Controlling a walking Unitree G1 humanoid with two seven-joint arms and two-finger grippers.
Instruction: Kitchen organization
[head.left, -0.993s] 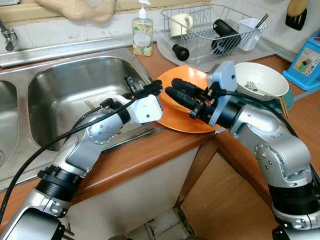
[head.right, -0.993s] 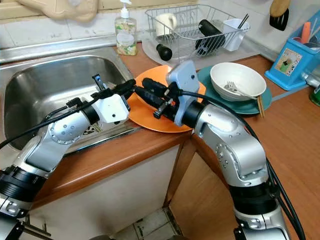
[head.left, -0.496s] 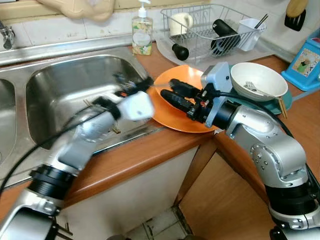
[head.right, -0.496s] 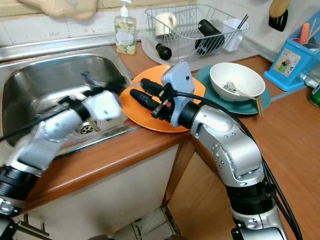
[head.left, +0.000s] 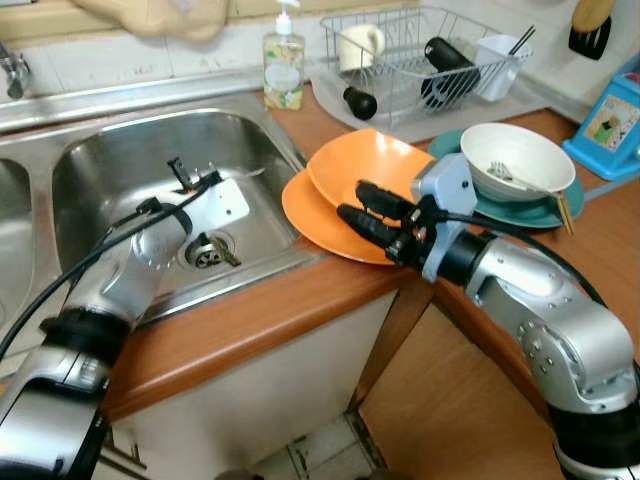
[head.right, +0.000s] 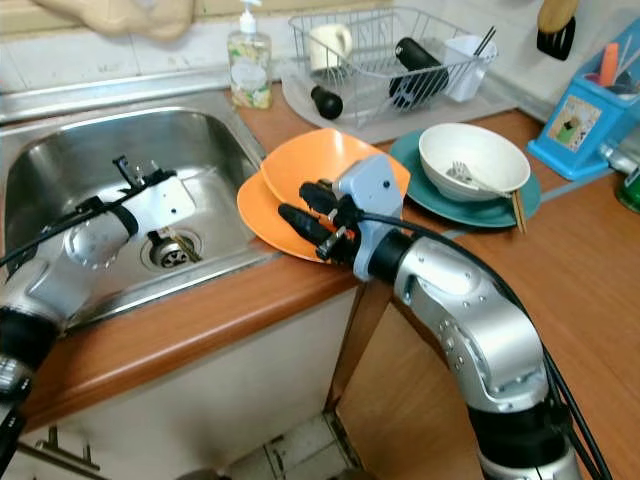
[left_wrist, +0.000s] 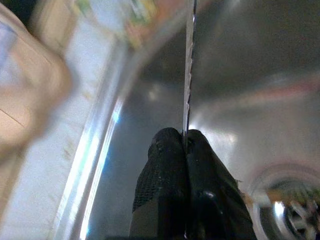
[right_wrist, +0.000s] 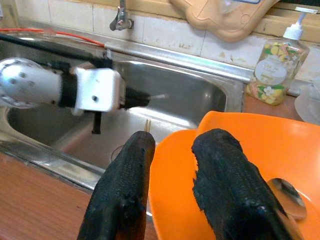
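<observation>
My left gripper (head.left: 213, 183) hangs over the steel sink (head.left: 100, 150), shut on a thin serrated knife (left_wrist: 188, 75) whose blade points toward the soap bottle. An orange bowl (head.left: 365, 162) leans tilted on an orange plate (head.left: 312, 212) at the counter's edge beside the sink. At the plate's near side my right gripper (head.left: 352, 199) stands open. In the right wrist view the plate's rim lies between its black fingers (right_wrist: 125, 175), which are apart. A metal spoon-like piece (right_wrist: 284, 191) rests in the bowl.
A white bowl (head.left: 515, 160) with a fork sits on a teal plate (head.left: 545, 212) to the right, chopsticks beside it. Behind stand a dish rack (head.left: 420, 60) with a mug, a soap bottle (head.left: 284, 68) and a blue box (head.left: 612, 120). A drain (head.left: 205, 250) is in the sink.
My left gripper has pulled back from the orange plate to over the sink, carrying the knife. The right gripper has barely moved, and the tilted bowl shows fully.
</observation>
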